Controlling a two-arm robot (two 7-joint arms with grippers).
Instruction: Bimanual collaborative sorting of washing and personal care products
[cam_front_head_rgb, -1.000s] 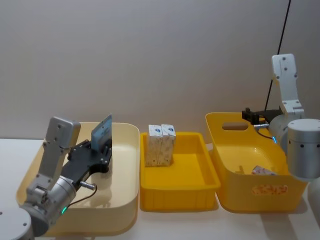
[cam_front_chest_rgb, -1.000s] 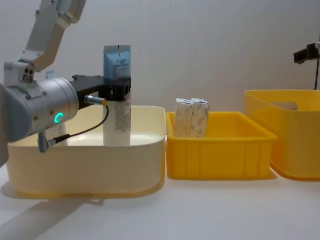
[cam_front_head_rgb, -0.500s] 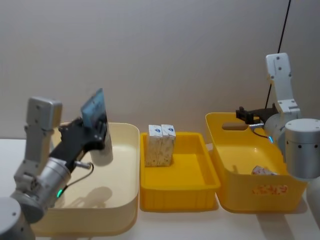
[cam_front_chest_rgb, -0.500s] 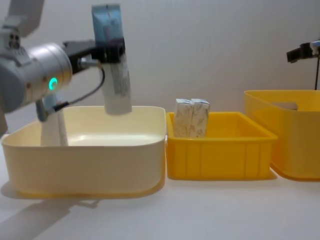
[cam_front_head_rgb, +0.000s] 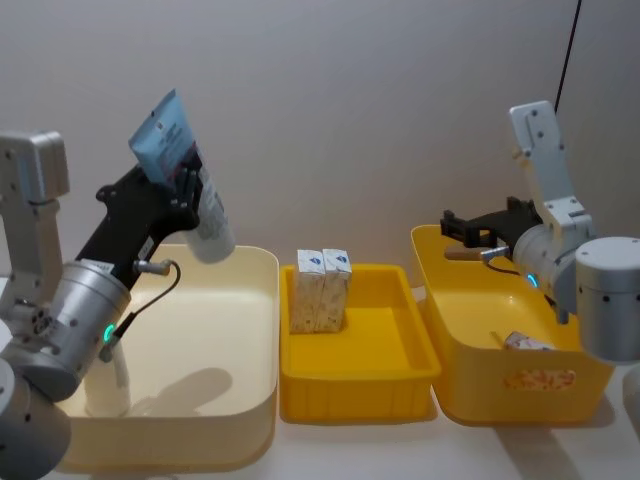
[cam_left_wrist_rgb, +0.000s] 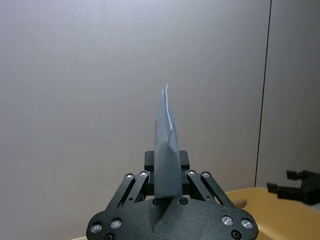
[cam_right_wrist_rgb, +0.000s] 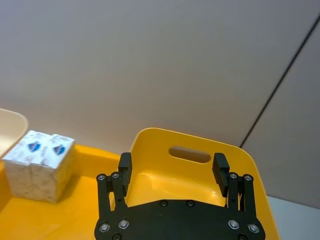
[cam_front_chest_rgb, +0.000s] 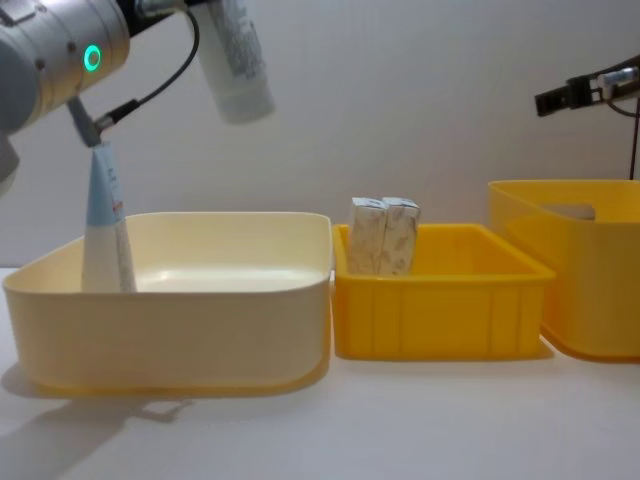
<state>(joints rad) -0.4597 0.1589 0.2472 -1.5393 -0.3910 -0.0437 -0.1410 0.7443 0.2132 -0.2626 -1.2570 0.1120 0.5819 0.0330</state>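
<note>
My left gripper (cam_front_head_rgb: 186, 196) is shut on a pale blue-and-white squeeze tube (cam_front_head_rgb: 180, 170), held tilted high above the cream tub (cam_front_head_rgb: 245, 400), cap end down (cam_front_chest_rgb: 236, 62). The left wrist view shows the tube (cam_left_wrist_rgb: 166, 150) edge-on between the fingers. A second tube (cam_front_chest_rgb: 105, 225) stands upright at the tub's left side. Two white cartons (cam_front_head_rgb: 320, 290) stand side by side in the middle yellow tray (cam_front_head_rgb: 360, 385). My right gripper (cam_front_head_rgb: 460, 226) hangs open and empty over the far rim of the yellow tub (cam_front_head_rgb: 520, 385); its fingers (cam_right_wrist_rgb: 124, 165) are spread wide.
A small white carton printed orange (cam_front_head_rgb: 525, 342) lies inside the right yellow tub. The three containers stand in a row on the white table (cam_front_chest_rgb: 400, 420), close together. A plain grey wall is behind, with a black cable (cam_front_head_rgb: 568, 60) at the right.
My left arm has lifted the tube up out of the cream tub and tilted it. My right gripper has drifted left along the yellow tub's far rim, still open.
</note>
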